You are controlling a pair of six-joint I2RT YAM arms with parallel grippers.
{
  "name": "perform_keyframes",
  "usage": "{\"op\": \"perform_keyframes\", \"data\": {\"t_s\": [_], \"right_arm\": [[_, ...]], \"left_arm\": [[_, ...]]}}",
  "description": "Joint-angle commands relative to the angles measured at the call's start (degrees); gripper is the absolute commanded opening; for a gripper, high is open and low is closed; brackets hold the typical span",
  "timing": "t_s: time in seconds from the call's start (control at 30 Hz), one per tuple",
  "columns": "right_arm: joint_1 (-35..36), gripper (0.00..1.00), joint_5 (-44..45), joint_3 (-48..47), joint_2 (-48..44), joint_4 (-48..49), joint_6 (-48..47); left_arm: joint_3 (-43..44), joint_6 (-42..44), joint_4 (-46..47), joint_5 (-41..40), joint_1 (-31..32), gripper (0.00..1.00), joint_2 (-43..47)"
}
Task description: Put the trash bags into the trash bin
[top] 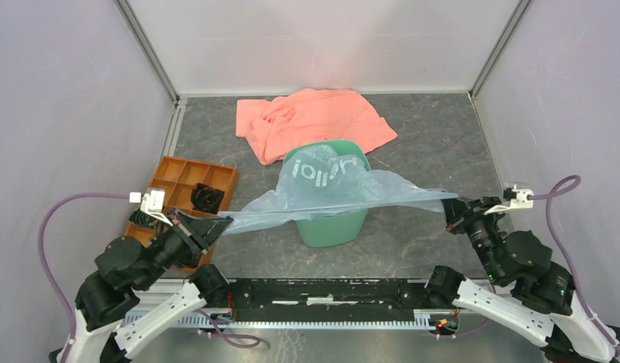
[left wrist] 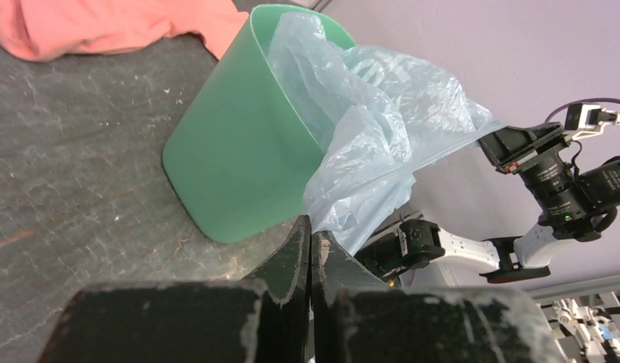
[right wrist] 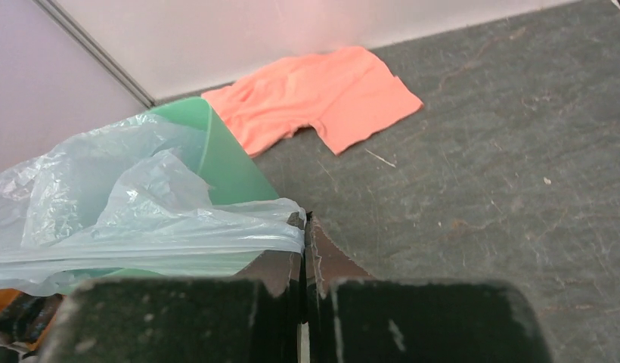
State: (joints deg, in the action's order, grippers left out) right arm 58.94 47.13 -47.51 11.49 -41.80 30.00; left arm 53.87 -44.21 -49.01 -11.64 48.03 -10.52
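The pale blue-grey trash bag [top: 330, 189] with white lettering is stretched over the green trash bin [top: 331, 224] at mid table, its upper part lying in the bin's mouth. My left gripper [top: 222, 221] is shut on the bag's left corner. My right gripper [top: 447, 203] is shut on its right corner. The film is pulled taut between them. In the left wrist view the bag [left wrist: 367, 128] hangs out of the bin [left wrist: 239, 151] and runs to my left gripper [left wrist: 312, 234]. In the right wrist view the bag [right wrist: 141, 219] meets my right gripper [right wrist: 305, 227] beside the bin [right wrist: 224, 159].
A salmon-pink cloth [top: 314, 121] lies behind the bin near the back wall. An orange compartmented tray [top: 178, 181] with a black object stands at the left, close to my left arm. Walls close in the left, right and back sides.
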Motion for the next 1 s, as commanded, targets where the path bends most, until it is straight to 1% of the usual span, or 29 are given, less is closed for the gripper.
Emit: {"op": "perform_keyframes", "data": {"t_s": [0.0,0.07,0.2,0.3,0.33,0.37,0.47,0.5,0.57,0.63,0.67,0.7,0.73,0.77,0.8,0.83,0.9,0.97], "right_arm": [[-0.12,0.01,9.94,-4.75,-0.32,-0.54,-5.78],[-0.08,0.01,10.55,-4.39,-0.43,-0.77,-5.38],[0.12,0.01,9.64,-2.68,0.64,-1.01,-4.89],[0.21,0.02,10.83,-3.76,2.67,-2.77,-4.33],[0.21,0.07,10.66,-3.82,3.11,-2.71,-4.38],[0.2,0.15,10.21,-3.46,3.52,-2.03,-4.72],[0.21,0.21,6.06,-0.82,4.19,3.34,-7.13],[0.21,0.23,4.56,0.06,4.36,5.36,-7.67],[0.22,0.32,2.46,1.9,4.81,8.21,-7.99],[0.21,0.51,1.09,3.8,4.95,9.8,-5.97],[0.21,0.63,0.2,5.04,4.85,10.74,-4.76],[0.21,0.73,-1.07,6.43,4.46,11.73,-3.42],[0.24,0.8,-2.16,7.72,4.02,13.23,-2.01],[0.21,0.9,-3.69,9.34,3.59,14.67,-0.58],[0.21,0.96,-5.69,10.75,3.09,17.58,0.32],[0.21,0.98,-7.31,11.71,2.69,19.47,1.09],[0.21,0.98,-8.79,13.07,2.25,21.74,5.3],[0.26,0.98,-9.73,14.45,1.97,24.1,8.83]], "left_arm": [[4.46,7.42,-4.29,-9.4,-0.22,0.02,-1.18],[3.97,7.33,-4.3,-9.32,-0.22,0.02,-1.4],[0.31,6.37,-3.37,-7.21,-0.26,0.02,-1.8],[0.33,6.41,-3.78,-9.03,-0.22,0.02,-1.68],[0.48,6.37,-3.73,-9.46,-0.22,0.03,-1.57],[0.42,5.91,-3.5,-9.55,-0.22,0.07,-1.52],[-0.86,4.65,-0.88,-7.09,-0.22,0.14,-1.89],[-1.47,3.85,0.16,-6.23,-0.22,0.18,-2.13],[-2.92,1.32,1.52,-5.23,-0.22,0.25,-2.5],[-5.04,-0.89,3.4,-3.51,-0.22,0.31,-2.57],[-6.19,-2.14,4.33,-2.61,-0.24,0.36,-2.34],[-7.37,-3.71,5.12,-1.67,-0.22,0.42,-2.04],[-8.44,-5.1,6.47,-0.69,-0.22,0.49,-1.66],[-9.36,-6.23,7.42,0.34,-0.22,0.56,-1.19],[-10.44,-7.89,9.16,1.43,-0.23,0.67,-0.84],[-11.06,-8.65,10.55,2.25,-0.22,0.73,-0.41],[-11.41,-10.79,12.25,3.22,-0.23,0.84,-0.03],[-11.03,-12.2,12.42,3.48,-0.22,0.93,-0.26]]}}
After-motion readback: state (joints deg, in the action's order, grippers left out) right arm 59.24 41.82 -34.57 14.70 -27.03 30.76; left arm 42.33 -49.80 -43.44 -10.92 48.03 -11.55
